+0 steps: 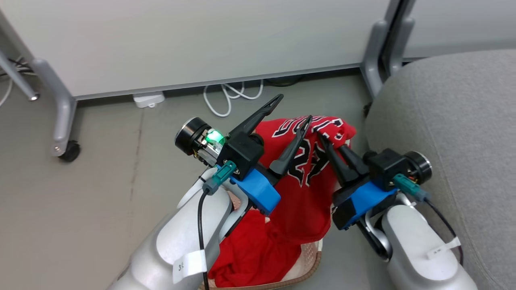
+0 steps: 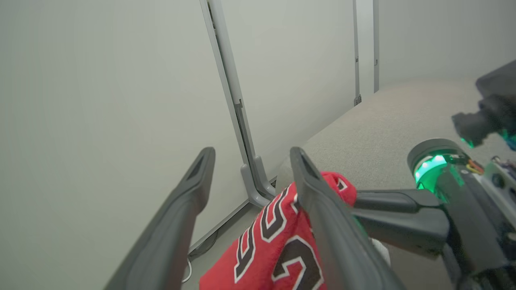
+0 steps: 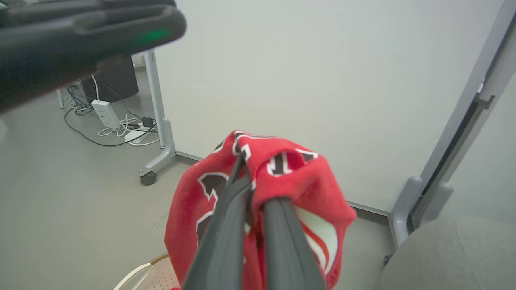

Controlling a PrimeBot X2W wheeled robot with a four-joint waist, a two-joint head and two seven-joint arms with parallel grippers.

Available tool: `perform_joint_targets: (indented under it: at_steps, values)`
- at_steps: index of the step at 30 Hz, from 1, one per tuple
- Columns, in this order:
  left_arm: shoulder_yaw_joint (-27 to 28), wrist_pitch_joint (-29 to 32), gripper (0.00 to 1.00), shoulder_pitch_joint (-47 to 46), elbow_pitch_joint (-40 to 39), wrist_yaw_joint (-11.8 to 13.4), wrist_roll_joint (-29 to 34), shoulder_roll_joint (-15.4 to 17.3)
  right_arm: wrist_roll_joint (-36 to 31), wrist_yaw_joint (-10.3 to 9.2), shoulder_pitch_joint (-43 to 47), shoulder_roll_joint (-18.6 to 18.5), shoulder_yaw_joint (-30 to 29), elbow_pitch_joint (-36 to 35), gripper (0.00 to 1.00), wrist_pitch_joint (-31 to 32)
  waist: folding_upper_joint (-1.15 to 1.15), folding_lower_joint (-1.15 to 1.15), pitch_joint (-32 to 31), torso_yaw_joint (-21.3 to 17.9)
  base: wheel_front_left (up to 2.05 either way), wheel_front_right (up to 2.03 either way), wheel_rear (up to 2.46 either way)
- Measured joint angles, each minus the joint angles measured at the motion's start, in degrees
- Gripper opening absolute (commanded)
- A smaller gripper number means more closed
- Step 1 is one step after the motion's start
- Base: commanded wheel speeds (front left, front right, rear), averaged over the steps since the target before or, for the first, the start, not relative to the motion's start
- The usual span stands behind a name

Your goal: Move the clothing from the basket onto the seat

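The red jersey (image 1: 310, 201) with black-and-white lettering hangs lifted above the basket (image 1: 308, 253), its lower part trailing down into it. My right gripper (image 1: 322, 139) is shut on the jersey's top fold, and in the right wrist view the jersey (image 3: 290, 181) drapes over the closed gripper (image 3: 254, 197). My left gripper (image 1: 293, 108) is open just left of that grip, one finger lying against the jersey (image 2: 282, 241) and the gap between its fingers (image 2: 252, 157) holding nothing. A plainer red piece (image 1: 250, 253) lies in the basket. The grey seat (image 1: 451, 121) is to the right.
A white partition wall (image 1: 201, 40) on grey wheeled legs (image 1: 64, 121) stands behind the basket. A white cable (image 1: 229, 96) and a power strip (image 1: 148, 99) lie on the grey floor beneath it. Another grey leg (image 1: 377, 60) stands by the seat's corner.
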Motion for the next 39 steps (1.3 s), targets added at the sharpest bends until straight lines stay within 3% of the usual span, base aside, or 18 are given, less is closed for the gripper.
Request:
perform_joint_targets:
  at_steps: [15, 26, 39]
  values:
    - [-2.1, 0.0, 1.0, 1.5, -1.2, 0.0, 1.2, 0.4, -1.3, 0.0, 4.7, -1.5, -9.8, -10.1, 0.0, 0.0, 0.0, 0.0, 3.6, -10.4, 0.0, 0.0, 0.0]
    - [-5.4, 0.0, 1.0, 1.4, -0.5, -0.3, 1.2, 0.7, -2.0, 0.0, 9.6, -0.5, -17.1, -16.1, 0.0, 0.0, 0.0, 0.0, 5.8, -18.6, 0.0, 0.0, 0.0]
    - [-7.2, 0.0, 1.0, 1.4, -0.3, -0.3, 0.5, 1.0, -2.2, 0.0, 13.8, 0.5, -19.7, -19.1, 0.0, 0.0, 0.0, 0.0, 7.1, -21.2, 0.0, 0.0, 0.0]
